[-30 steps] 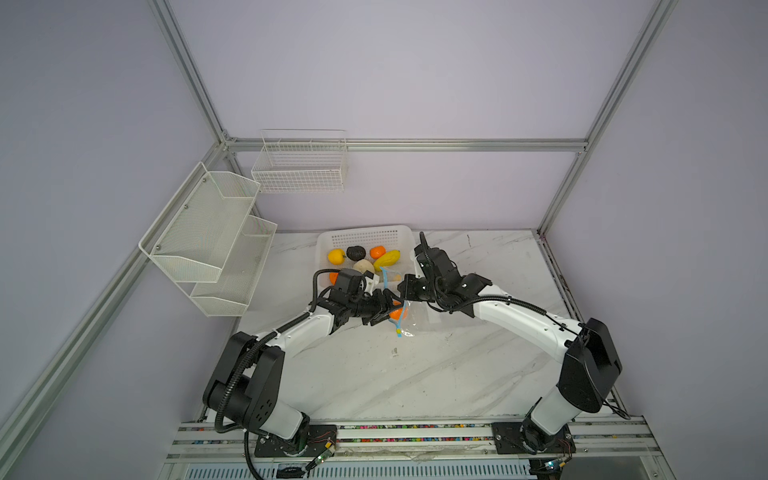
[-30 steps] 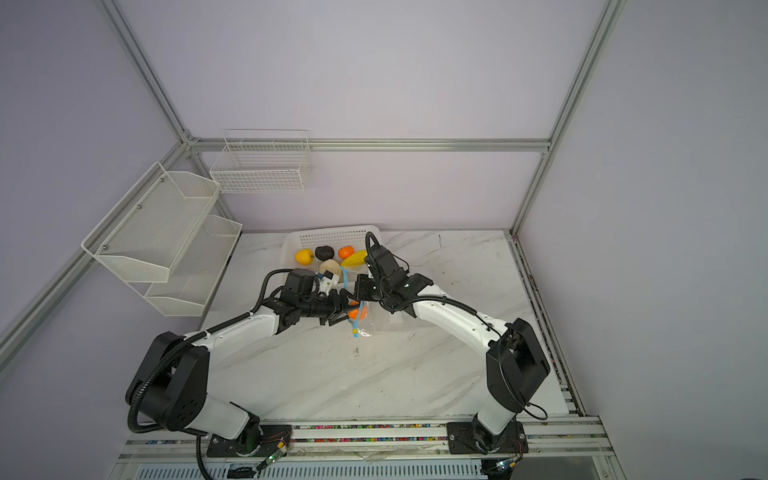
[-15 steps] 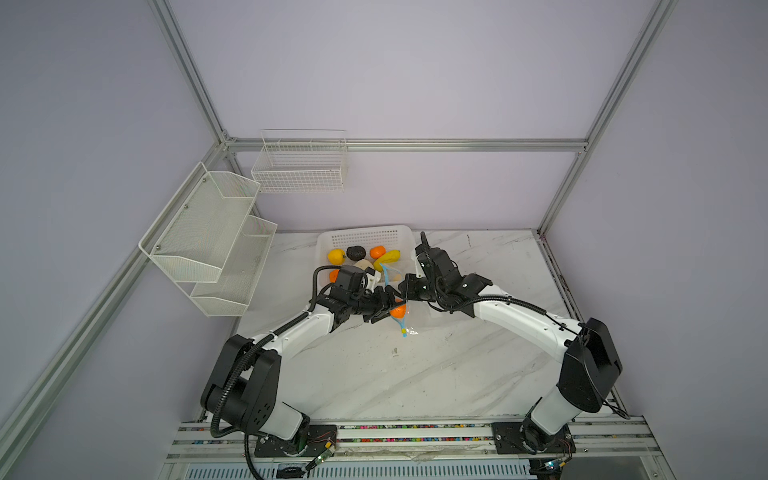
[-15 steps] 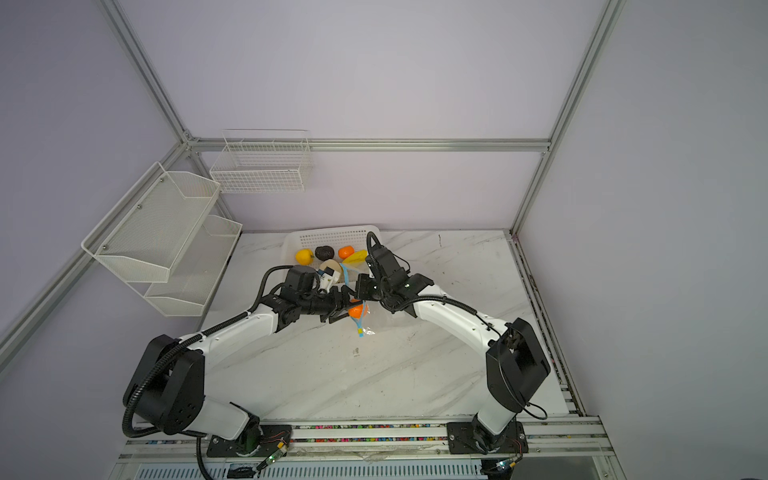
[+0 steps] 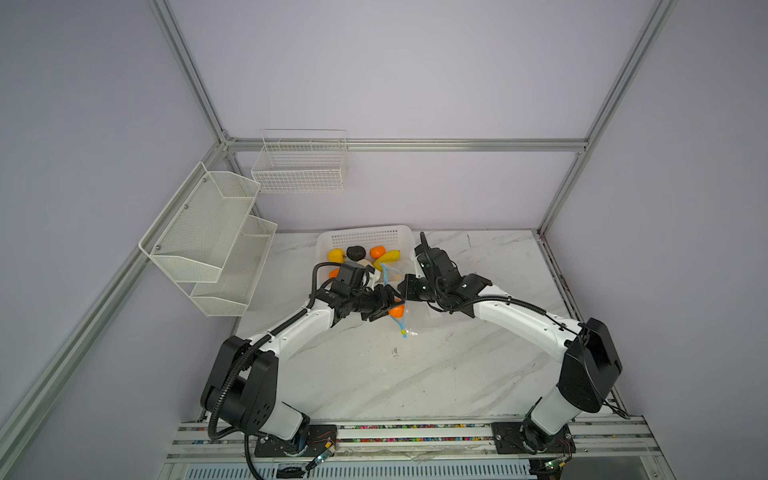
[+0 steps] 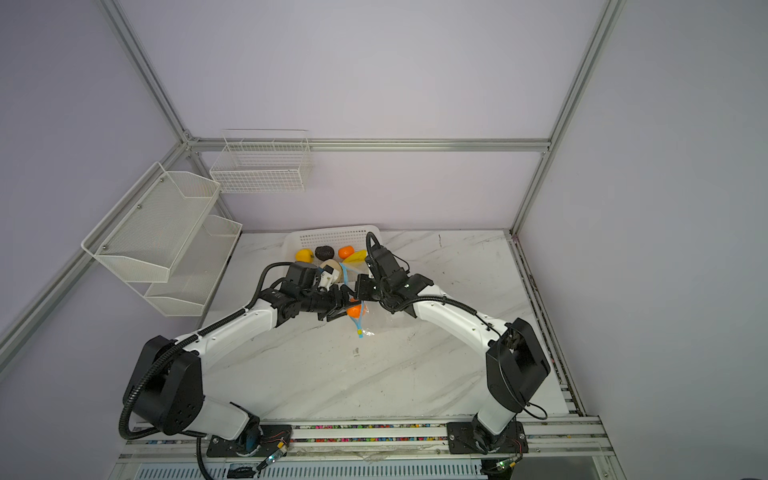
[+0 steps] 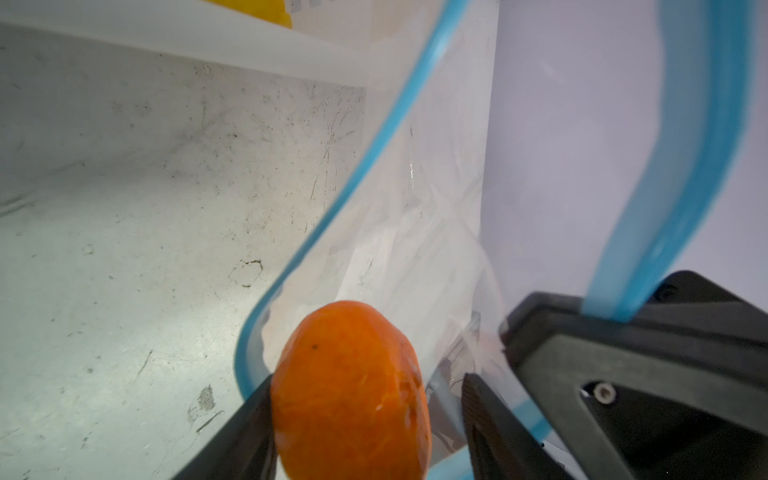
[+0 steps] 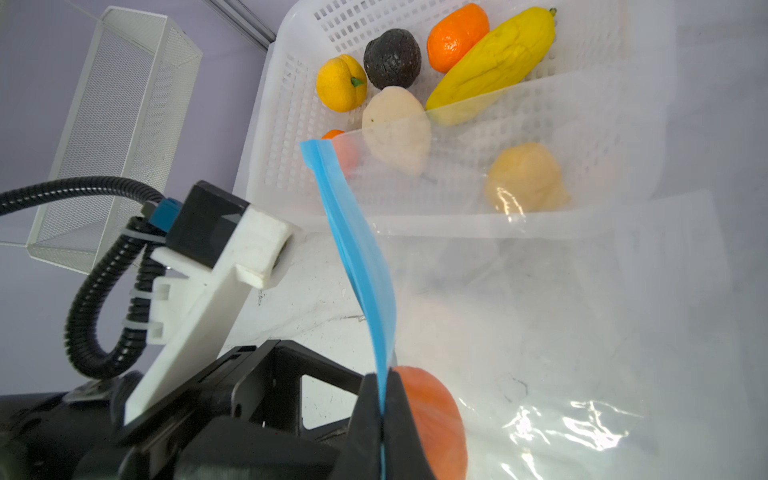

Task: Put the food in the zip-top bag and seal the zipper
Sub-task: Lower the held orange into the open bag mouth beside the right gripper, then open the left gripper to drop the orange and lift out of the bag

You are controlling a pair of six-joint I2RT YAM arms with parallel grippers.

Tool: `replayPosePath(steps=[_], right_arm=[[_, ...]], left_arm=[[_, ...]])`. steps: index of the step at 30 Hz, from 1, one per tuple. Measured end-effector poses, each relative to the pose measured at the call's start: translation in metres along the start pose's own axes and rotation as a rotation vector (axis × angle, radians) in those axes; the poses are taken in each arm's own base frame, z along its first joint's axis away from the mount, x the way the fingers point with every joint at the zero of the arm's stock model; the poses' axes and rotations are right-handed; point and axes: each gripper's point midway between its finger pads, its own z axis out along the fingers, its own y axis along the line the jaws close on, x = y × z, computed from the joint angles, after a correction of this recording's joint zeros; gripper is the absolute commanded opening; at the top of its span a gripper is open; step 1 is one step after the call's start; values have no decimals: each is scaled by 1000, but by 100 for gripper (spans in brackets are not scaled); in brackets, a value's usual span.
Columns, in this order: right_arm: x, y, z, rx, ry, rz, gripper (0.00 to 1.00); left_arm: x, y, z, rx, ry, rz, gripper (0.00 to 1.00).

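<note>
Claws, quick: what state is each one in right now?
Left claw: orange fruit sits in it, gap on one side; grip cannot be told.
Right claw: closed on the blue zipper.

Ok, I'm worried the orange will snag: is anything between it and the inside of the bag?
Nothing visible. The right gripper holds one lip of the zipper up, so the mouth of the zip-top bag gapes. The orange, between the fingers of the left gripper, sits in that mouth, with only bare clear plastic beyond it.
</note>
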Motion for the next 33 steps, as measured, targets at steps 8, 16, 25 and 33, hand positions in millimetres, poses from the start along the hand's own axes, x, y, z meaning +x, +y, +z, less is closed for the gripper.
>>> replayPosePath(steps=[8,16,25,33], right_arm=[[-3,-1,-2,0,-7,4,0],[-2,0,-2,-5,-3,4,0],[-3,2,-4,-12,-5,3,0],[-12,5,-16,-22,-37,3,0]], left_arm=[[9,0,7,-43,65,-2,84],[19,14,13,-141,160,9,71],[11,3,4,-151,133,54,68],[4,-12,-15,-142,62,99,57]])
